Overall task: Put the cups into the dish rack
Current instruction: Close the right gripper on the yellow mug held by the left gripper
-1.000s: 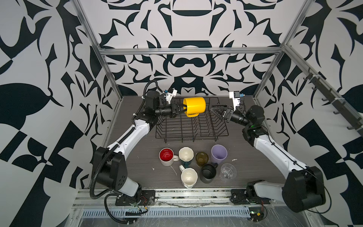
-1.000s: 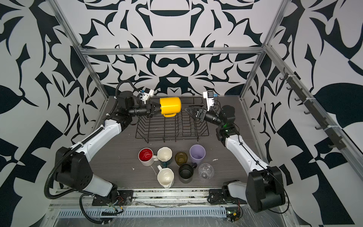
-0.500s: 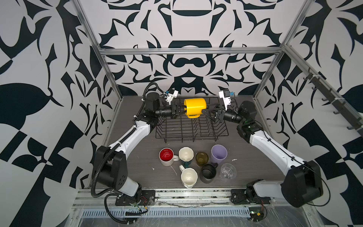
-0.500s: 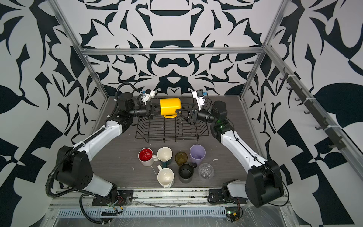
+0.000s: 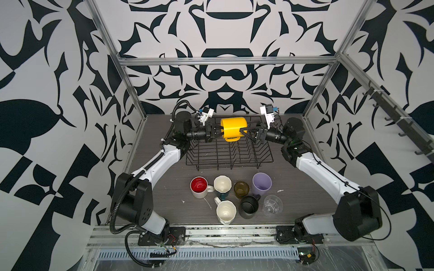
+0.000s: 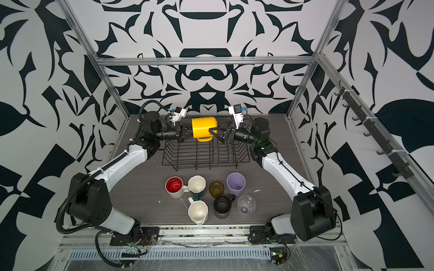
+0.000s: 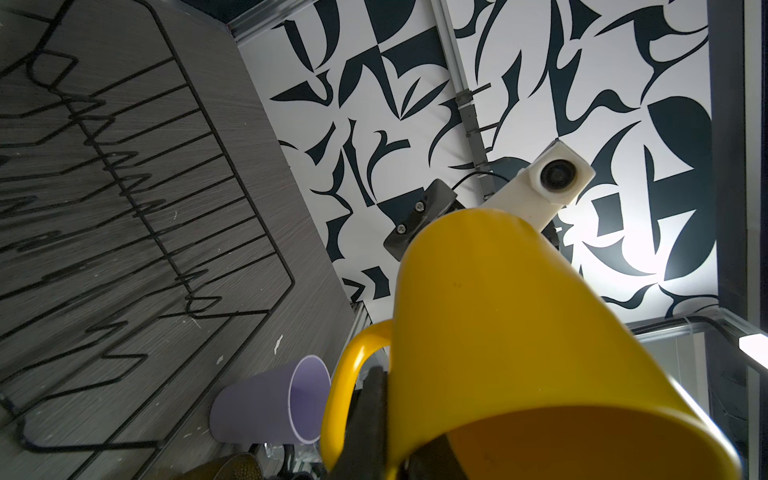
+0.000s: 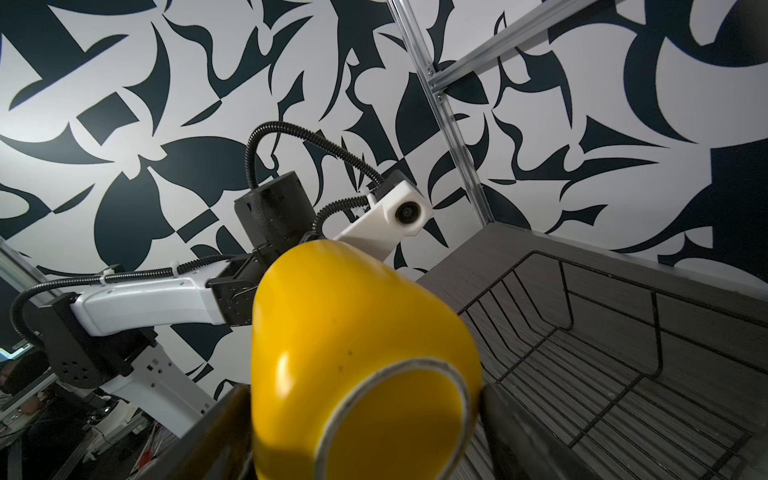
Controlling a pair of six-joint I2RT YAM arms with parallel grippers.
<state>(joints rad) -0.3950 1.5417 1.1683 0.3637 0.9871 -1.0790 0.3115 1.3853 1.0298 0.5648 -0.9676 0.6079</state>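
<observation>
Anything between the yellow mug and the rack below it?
Nothing visible. The yellow mug, gripped by the left hand with the open right hand around its base, hangs above the dish rack, which holds only its own prongs.

Nothing to read here
You can see no words, numbers, or labels on anything in these views.
</observation>
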